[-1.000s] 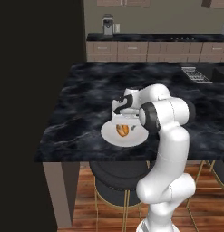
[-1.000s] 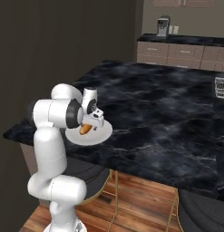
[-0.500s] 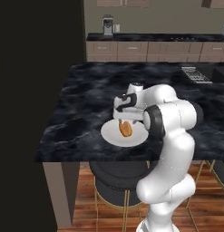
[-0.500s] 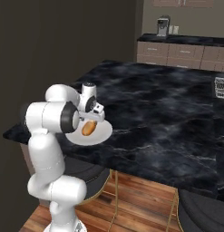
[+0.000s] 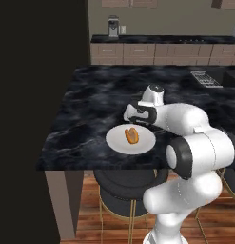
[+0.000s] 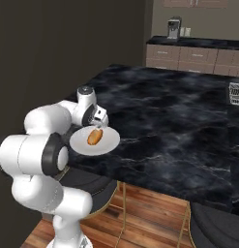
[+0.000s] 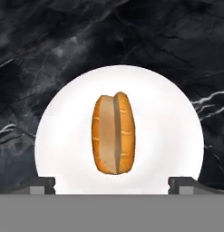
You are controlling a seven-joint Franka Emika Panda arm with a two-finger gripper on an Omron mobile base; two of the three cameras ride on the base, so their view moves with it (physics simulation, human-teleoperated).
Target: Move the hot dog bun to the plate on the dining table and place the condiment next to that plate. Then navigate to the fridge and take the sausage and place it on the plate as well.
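Hovering above the plate [image 7: 63,149], with the tool [image 7: 112,185] spread wide and gripping nothing. Sat free on the white plate, dead centre, did the hot dog bun [image 7: 114,133], split side up, clear of both fingertips [image 7: 41,185]. Ran straight up the hand view, that bun's long axis, away from the tool and square across the line between the two tips, so lay right in the gap's path, just ahead and below. Looked like step one was done: bun delivered to the plate [image 5: 116,143] near the front edge of the dark marble tabletop [image 5: 85,105].

Seen from the left base view, perched just behind and above the bun [image 5: 132,135], on the far side of the plate, was the tool [image 5: 134,117]. From the right base view, same story: tool [image 6: 100,121] close over the bun [image 6: 95,137], plate [image 6: 109,145] close to the tabletop [image 6: 179,121] corner.

Next up by the task, the condiment, to go beside that plate; could not be spotted anywhere on the tabletop in these views, so no telling which way it lay. Called for lifting clear first, probably, without clipping the bun. Worth watching: the plate sitting close to the edge, where a nudge might shift it.
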